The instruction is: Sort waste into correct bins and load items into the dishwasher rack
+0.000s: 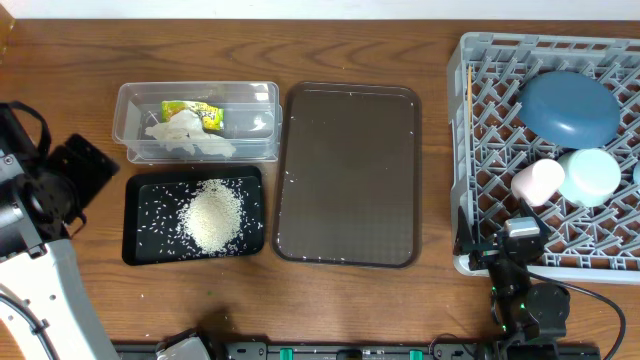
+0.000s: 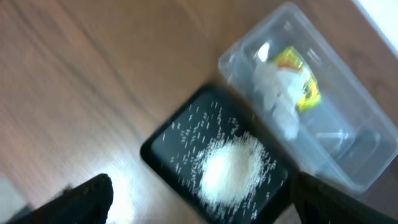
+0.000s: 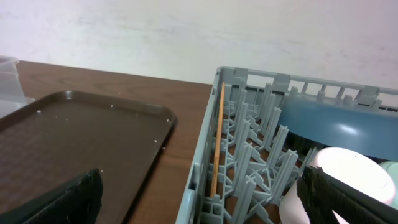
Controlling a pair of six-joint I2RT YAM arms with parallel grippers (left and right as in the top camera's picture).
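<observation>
The clear tub [image 1: 128, 108] holds crumpled tissue [image 1: 185, 135] and the green-and-yellow wrapper [image 1: 193, 113]. The black tray [image 1: 140, 195] in front of it holds the rice heap [image 1: 212, 216]. The grey rack [image 1: 480, 150] holds the dark blue dish [image 1: 570, 105], the pink cup [image 1: 537, 182], a pale mint bowl [image 1: 590, 175] and a sliver of light blue bowl [image 1: 636, 176]. My left gripper [image 2: 199, 208] is open and empty above the table just left of the black tray [image 2: 168, 140]. My right gripper [image 3: 205, 199] is open and empty at the rack's front left corner [image 3: 208, 162].
A brown serving tray [image 1: 348, 175] lies between the bins and the rack, with a few stray grains on it. A wooden chopstick [image 1: 469, 110] lies along the rack's left wall. The left arm [image 1: 40, 190] stands at the table's left edge.
</observation>
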